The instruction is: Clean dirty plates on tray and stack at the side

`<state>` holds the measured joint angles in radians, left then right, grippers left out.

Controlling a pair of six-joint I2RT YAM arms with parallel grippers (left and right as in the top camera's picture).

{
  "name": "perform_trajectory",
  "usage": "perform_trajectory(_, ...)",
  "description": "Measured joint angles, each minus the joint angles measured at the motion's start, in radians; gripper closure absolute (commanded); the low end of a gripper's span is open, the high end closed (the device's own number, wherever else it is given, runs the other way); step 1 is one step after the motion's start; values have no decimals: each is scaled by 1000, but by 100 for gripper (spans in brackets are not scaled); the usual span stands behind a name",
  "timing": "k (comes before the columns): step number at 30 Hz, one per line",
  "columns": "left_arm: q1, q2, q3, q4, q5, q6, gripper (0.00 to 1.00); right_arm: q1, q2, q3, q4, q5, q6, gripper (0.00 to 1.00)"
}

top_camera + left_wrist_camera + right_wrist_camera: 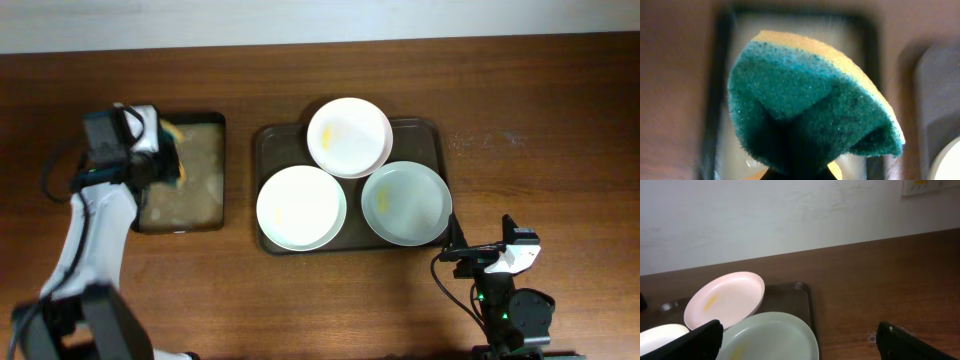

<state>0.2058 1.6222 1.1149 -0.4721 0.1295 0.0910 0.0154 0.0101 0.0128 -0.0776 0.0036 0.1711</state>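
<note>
Three white plates lie on the dark brown tray (432, 133): one at the back (349, 137), one at the front left (301, 207), and a faintly bluish one at the front right (406, 203). Each has a small yellowish smear. My left gripper (165, 155) is shut on a green and yellow sponge (810, 100) above the small black tray (185, 218). My right gripper (470, 253) is open and empty, just right of the bluish plate (770, 335). The back plate (725, 300) and the tray's corner (805, 292) also show in the right wrist view.
The small black tray with a tan inside lies left of the brown tray, with a narrow strip of bare table between them. Bare wooden table (540, 150) lies right of the brown tray. A white wall (790, 215) stands behind the table.
</note>
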Motion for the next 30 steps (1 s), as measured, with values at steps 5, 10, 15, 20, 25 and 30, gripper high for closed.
perform_trajectory(5,0,-48,79,-59,0,-1,100,0,0,0,0,0,0,2)
perform_trajectory(10,0,-277,258,-27,66,-77,100,0,0,0,0,0,0,2)
perform_trajectory(15,-9,-469,311,-112,138,-301,100,0,0,0,0,0,0,1)
perform_trajectory(20,-115,-406,303,-337,159,-533,100,0,0,0,0,0,0,2)
perform_trajectory(25,-324,-270,293,-445,165,-600,100,0,0,0,0,0,0,2)
perform_trajectory(30,-512,-105,292,-451,158,-620,100,0,0,0,0,0,0,2)
